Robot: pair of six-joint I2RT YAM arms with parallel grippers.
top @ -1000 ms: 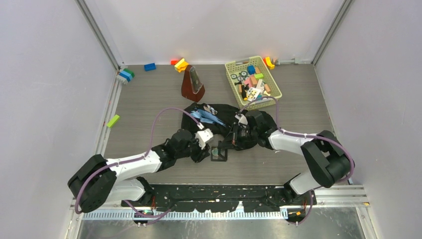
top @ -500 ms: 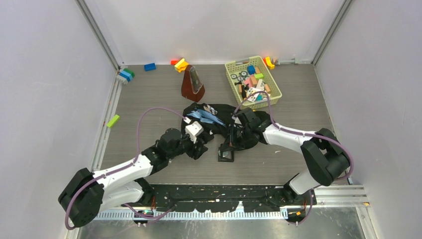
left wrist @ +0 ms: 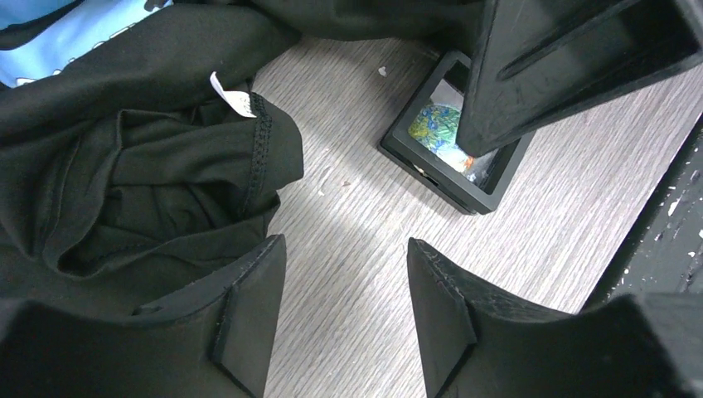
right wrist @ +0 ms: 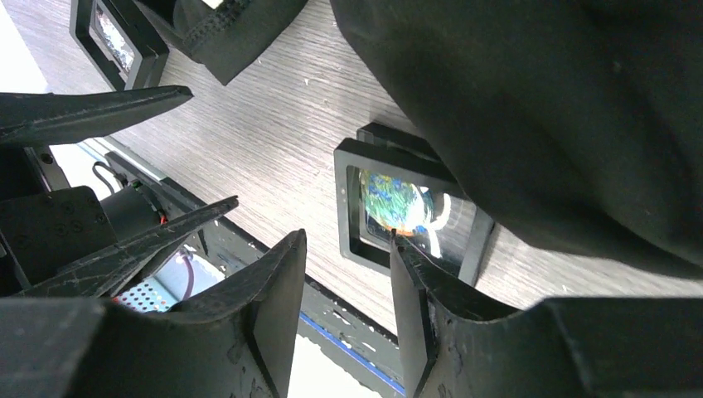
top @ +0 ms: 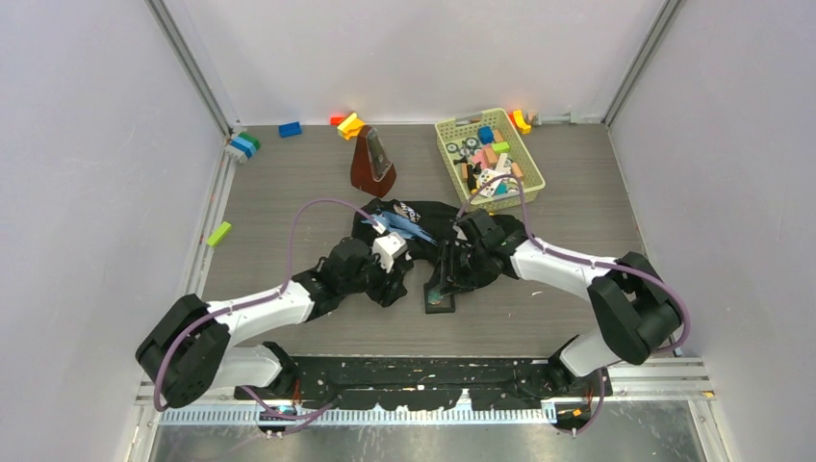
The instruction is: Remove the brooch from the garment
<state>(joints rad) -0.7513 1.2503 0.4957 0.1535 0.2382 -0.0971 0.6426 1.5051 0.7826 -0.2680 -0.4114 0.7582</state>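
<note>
Evidently the brooch (right wrist: 396, 203), in a frame (right wrist: 350, 199) that looks stiff, light and slick, lies at the garment's (right wrist: 539, 108) edge. Best to pinch the frame's rims. The left gripper (left wrist: 344, 274) and right gripper (right wrist: 348, 257) both gape, empty.

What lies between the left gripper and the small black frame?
Only bare table separates the left gripper from the black frame, as the left wrist view shows; the garment lies to one side.

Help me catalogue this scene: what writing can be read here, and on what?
None reads clearly.
Blue patch on the shirt: dark lettering, cropped and blurred.
White tag at the shirt's hem: print too small.
White print on the shirt, top view: too small.
</note>
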